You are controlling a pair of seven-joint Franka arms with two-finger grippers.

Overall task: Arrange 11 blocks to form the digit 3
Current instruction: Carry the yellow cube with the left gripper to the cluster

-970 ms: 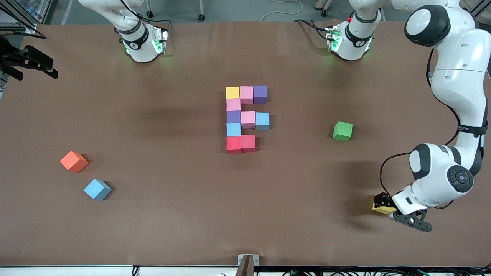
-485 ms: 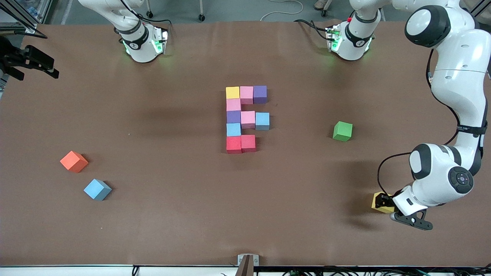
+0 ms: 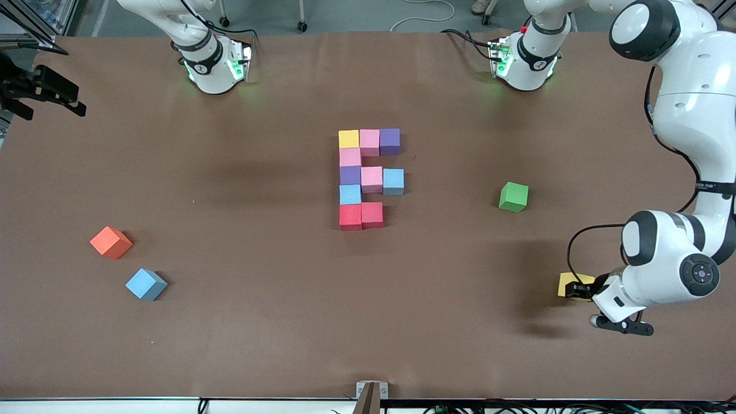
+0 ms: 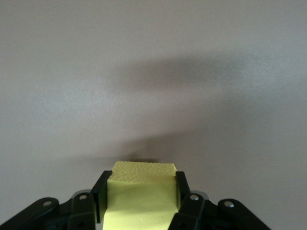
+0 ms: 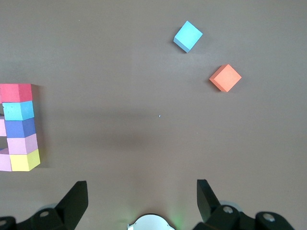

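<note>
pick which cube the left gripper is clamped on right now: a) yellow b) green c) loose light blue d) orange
a: the left wrist view shows the left gripper with both fingers pressed against the sides of the yellow cube, while the green cube sits untouched on the table.

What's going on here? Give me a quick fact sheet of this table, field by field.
Figure: ten touching blocks mid-table, one red-bar cube missing
Left gripper: shut on a yellow cube at the left arm's end
Right gripper: open, waiting high over the right arm's end
Loose cubes: green cube, orange cube, light blue cube
</note>
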